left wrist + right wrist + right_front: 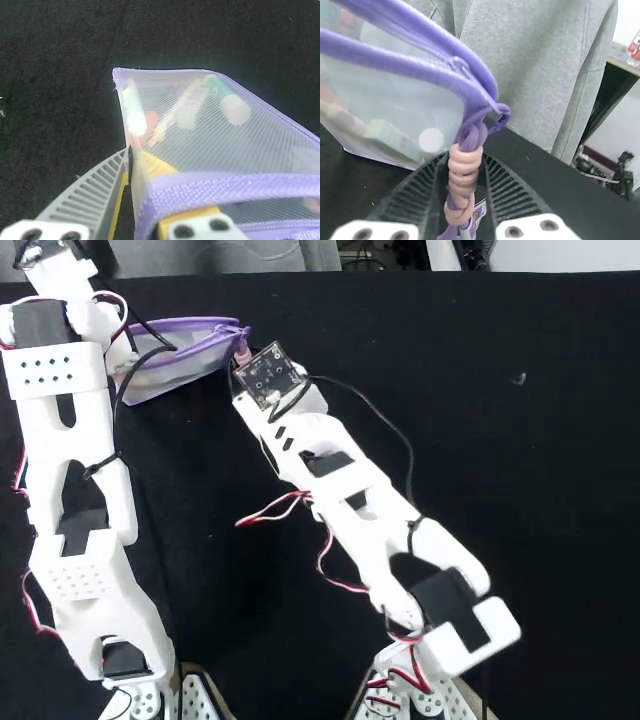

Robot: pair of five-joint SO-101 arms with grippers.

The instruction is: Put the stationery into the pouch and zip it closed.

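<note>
At the far left of the black table (500, 490), the left gripper (133, 167) pinches the left end of the translucent purple-trimmed mesh pouch (180, 358), probably to brace it. The right gripper (464, 187) clamps the pink-and-purple knotted cord pull (462, 165) at its right end, ready for zipping. The left wrist view shows the pens and other stationery (190, 107) inside, while the high view shows the mouth gaping.

White arms (80, 490), red-black cables (270, 508)

At the far left of the desk (480, 440), near its back edge: pouch (185, 358), mouth upward. Inside the pouch, along its bottom: stationery (192, 107). At the pouch's left end: left claw (131, 170), clamped on the side edge. At its right end: right claw (462, 195), clamped round the zipper pull cord (463, 165), tied on at that top corner.
</note>
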